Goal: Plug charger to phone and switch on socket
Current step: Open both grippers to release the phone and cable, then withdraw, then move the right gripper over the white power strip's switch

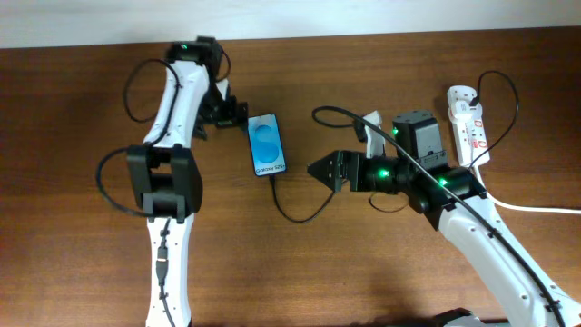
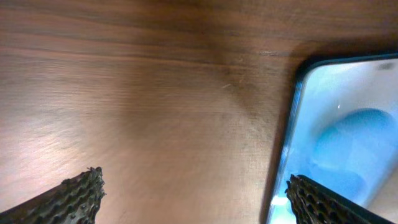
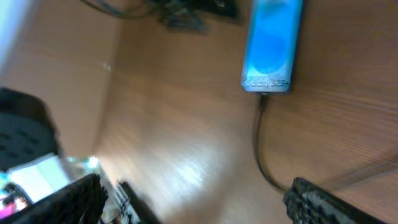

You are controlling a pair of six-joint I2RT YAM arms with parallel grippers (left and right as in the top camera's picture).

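Note:
The phone (image 1: 266, 145) lies flat on the table with its blue screen up and the "Galaxy" end toward the front. The charger (image 1: 295, 216) is a thin black cable. Its tip sits at the phone's near end, which also shows in the right wrist view (image 3: 263, 98). The white socket (image 1: 469, 127) with red switches lies at the far right. My left gripper (image 1: 236, 112) is open and empty beside the phone's far left corner. In the left wrist view (image 2: 193, 196) one finger overlaps the phone (image 2: 339, 124). My right gripper (image 1: 320, 170) is open and empty, to the right of the cable's loop.
The thick white cord (image 1: 536, 209) runs from the socket off to the right edge. A thin black cable (image 1: 513, 91) loops over the socket's far end. A white tag-like piece (image 1: 370, 121) lies behind the right arm. The wooden table (image 1: 82, 182) borders a white wall at the back.

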